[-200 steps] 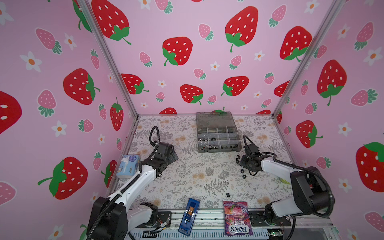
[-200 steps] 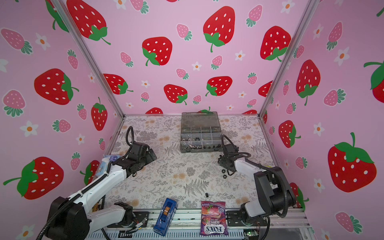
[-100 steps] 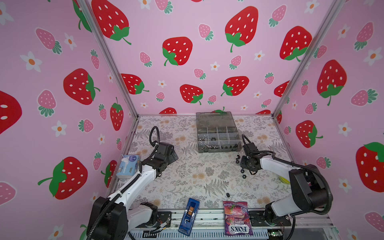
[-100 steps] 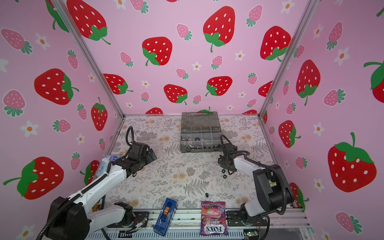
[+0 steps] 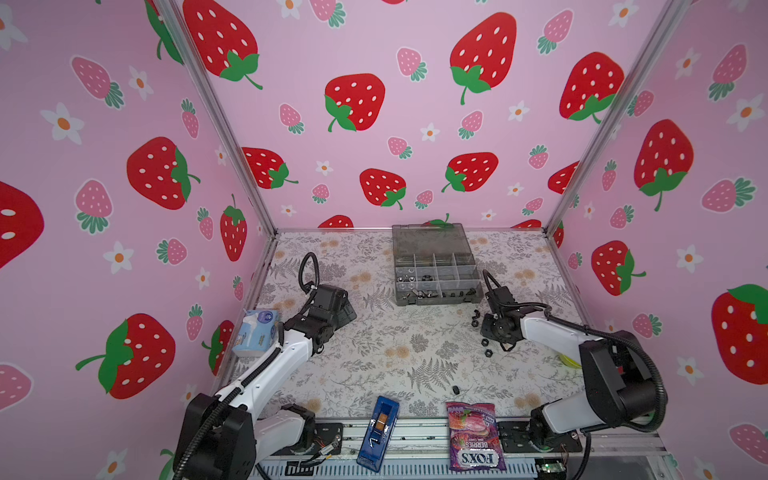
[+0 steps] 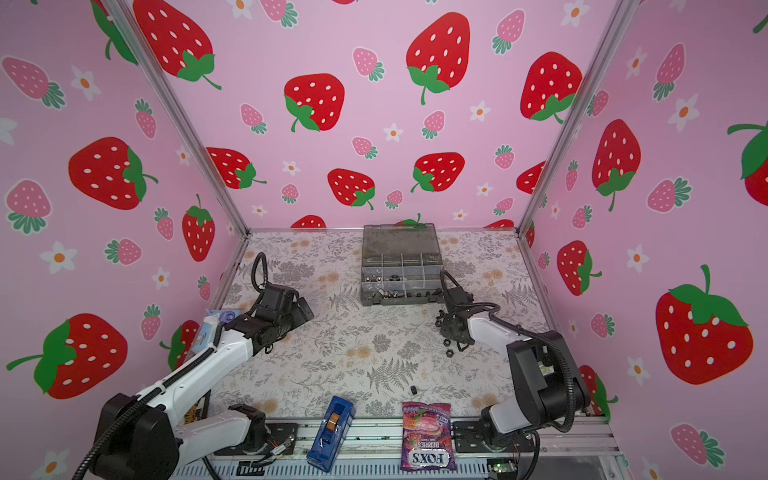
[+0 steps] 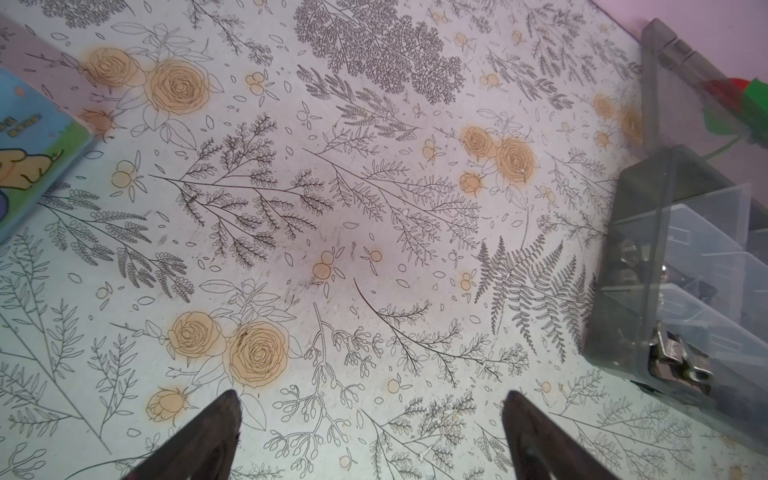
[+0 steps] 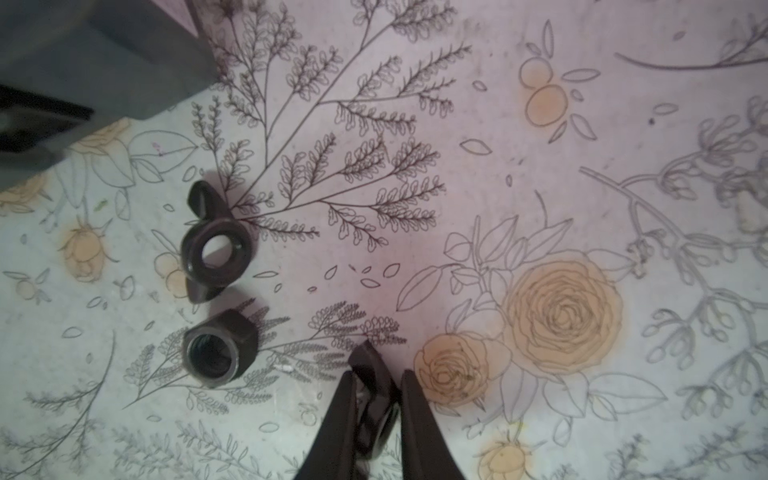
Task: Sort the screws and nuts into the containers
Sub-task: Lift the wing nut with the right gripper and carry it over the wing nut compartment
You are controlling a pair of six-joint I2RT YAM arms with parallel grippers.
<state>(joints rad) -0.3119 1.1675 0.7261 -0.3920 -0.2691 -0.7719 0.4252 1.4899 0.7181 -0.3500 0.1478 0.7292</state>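
A: So, what lies under the right pincer [image 8: 377, 376]?
B: Floral-print mat [image 8: 540, 187]. It pinches a black wing nut [image 8: 368, 357], with a loose wing nut [image 8: 212, 245] and a hex nut [image 8: 220, 349] just beside it.
A: Left pincer [image 7: 370, 401]?
B: Spread wide over bare mat, organiser box [image 7: 623, 291] near, strawberry walls [image 5: 374, 50] all around.

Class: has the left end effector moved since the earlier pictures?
No. In a top view the left end effector stays where it was beside the tissue pack.

Strawberry-print pink walls [image 5: 291, 62], floral tabletop [image 5: 374, 353]
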